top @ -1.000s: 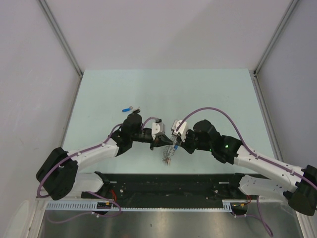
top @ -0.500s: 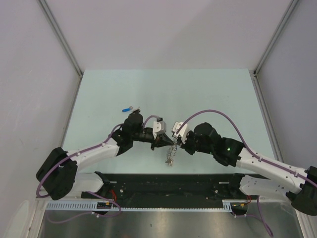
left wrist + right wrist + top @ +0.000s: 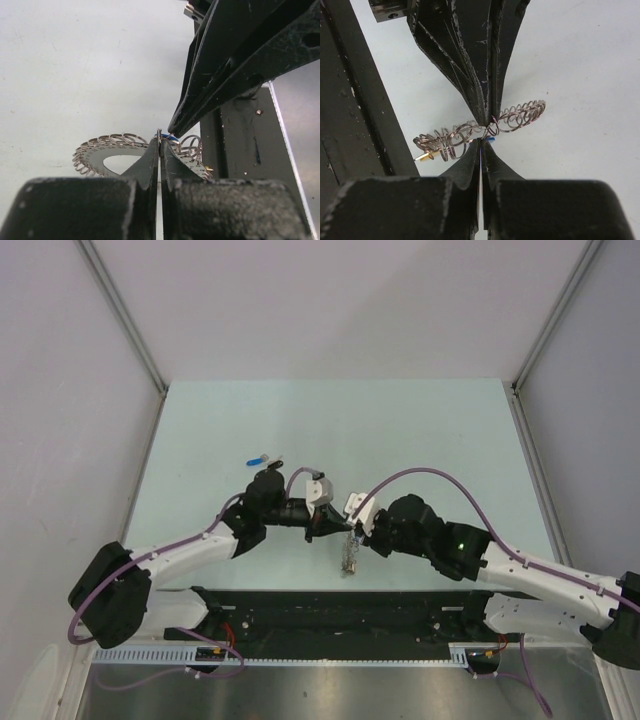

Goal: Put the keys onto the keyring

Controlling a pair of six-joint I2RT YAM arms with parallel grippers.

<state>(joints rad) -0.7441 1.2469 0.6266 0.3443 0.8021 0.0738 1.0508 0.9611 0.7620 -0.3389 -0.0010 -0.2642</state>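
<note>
The keyring (image 3: 349, 555) hangs on edge between my two grippers near the table's front edge. In the left wrist view it is a flat silver ring (image 3: 100, 150) fringed with wire loops. My left gripper (image 3: 159, 142) is shut on one wire loop at its rim. My right gripper (image 3: 481, 143) is shut at the loops, tip to tip against the left fingers (image 3: 480, 60), with a small blue key behind its fingertips. A brass-yellow key (image 3: 425, 156) hangs on the ring's front end. Another blue key (image 3: 260, 458) lies loose on the table behind the left arm.
The black base rail (image 3: 340, 605) runs just in front of the grippers; it also shows in the left wrist view (image 3: 240, 150). The pale green table (image 3: 400, 430) stretches behind, enclosed by grey walls with metal corner posts (image 3: 120, 315).
Both grippers have risen slightly. The keyring has swung from a slant to hanging nearly straight down, a little further right. Both stay shut.
</note>
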